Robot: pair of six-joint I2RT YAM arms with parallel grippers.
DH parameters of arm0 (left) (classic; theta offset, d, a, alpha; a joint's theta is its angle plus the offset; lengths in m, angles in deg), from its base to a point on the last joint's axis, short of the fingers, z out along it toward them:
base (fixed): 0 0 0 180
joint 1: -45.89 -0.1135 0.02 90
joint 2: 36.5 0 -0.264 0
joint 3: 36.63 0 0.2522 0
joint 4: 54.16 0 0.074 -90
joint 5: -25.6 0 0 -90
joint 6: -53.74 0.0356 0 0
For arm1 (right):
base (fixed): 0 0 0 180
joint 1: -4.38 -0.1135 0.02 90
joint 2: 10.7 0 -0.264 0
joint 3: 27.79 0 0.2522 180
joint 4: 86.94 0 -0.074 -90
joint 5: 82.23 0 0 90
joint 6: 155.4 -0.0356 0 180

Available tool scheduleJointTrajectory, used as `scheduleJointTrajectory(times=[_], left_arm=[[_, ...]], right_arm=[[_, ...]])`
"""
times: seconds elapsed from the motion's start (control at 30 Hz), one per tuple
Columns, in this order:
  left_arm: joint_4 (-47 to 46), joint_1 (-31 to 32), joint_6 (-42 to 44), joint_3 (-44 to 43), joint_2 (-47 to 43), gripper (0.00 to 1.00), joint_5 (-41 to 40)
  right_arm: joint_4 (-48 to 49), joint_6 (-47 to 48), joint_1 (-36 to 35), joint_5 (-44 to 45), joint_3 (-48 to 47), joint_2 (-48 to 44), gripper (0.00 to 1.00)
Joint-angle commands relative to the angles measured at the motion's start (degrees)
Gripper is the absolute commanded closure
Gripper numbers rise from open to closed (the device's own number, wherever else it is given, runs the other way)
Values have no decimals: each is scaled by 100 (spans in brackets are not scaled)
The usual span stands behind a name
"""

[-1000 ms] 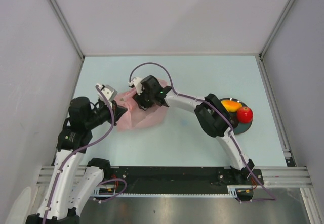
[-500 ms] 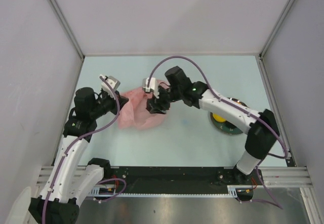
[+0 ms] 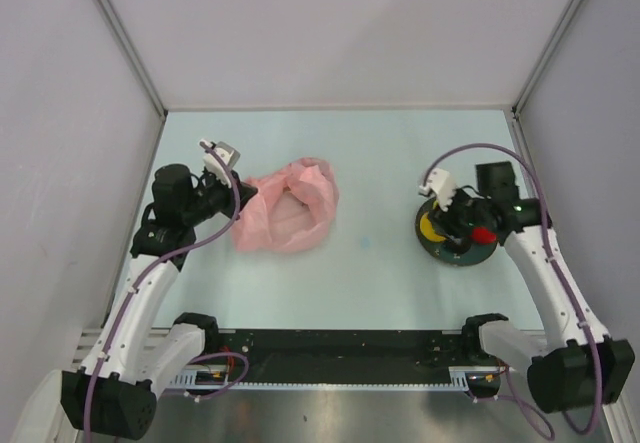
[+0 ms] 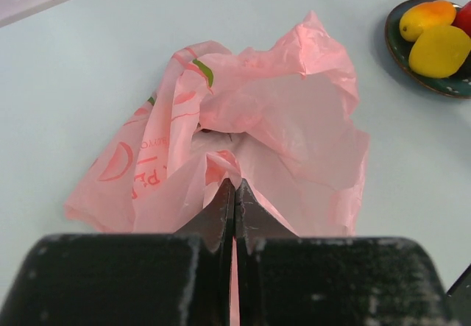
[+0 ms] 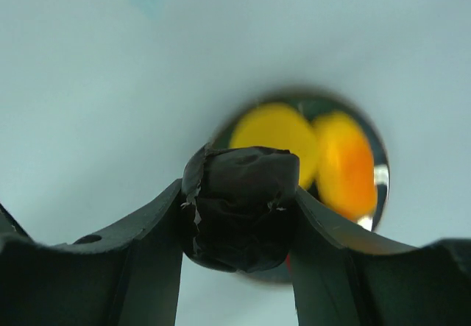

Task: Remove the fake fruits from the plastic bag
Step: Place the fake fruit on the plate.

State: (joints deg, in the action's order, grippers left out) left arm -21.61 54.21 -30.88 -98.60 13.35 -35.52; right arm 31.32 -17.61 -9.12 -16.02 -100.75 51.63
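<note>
The left gripper [image 4: 235, 188] is clenched on the near edge of the pink plastic bag [image 4: 294, 120], and a strip of the film is caught between its fingers. The bag lies crumpled on the table [image 4: 88, 61], well apart from the plate [image 3: 450, 256]. The right gripper [image 5: 239, 193] grasps a dark rounded fruit [image 5: 243, 227] over the plate. Behind it, on the plate, lie a yellow fruit [image 5: 276, 131], an orange fruit [image 5: 346, 168] and a red apple [image 3: 483, 233].

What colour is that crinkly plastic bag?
The thin plastic bag is translucent pink; left wrist view shows it best.
</note>
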Motion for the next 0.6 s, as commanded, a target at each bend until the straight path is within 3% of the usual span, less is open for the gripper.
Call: scheduleJointTrajectory(times=[0.0, 0.13, 0.2, 0.27, 0.4, 0.57], left_arm=[[-226, -41, -275, -321, 130, 100, 214], [-279, -32, -284, -365, 227, 100, 197], [-279, -41, -275, -356, 245, 100, 214], [-279, -41, -293, -339, 236, 100, 232], [-209, -41, -293, -330, 175, 100, 232], [-156, -32, -214, -277, 104, 100, 179]], right_arm=[[-1149, 1132, 1625, 217, 417, -730, 69], [-1590, 1881, 3025, 165, 821, -1055, 69], [-1705, 2302, 3893, 68, 927, -925, 70], [-1636, 2454, 4301, -38, 1015, -619, 71], [-1170, 2112, 4470, 33, 1042, -99, 70], [-818, 1489, 4110, -135, 1147, 227, 69]])
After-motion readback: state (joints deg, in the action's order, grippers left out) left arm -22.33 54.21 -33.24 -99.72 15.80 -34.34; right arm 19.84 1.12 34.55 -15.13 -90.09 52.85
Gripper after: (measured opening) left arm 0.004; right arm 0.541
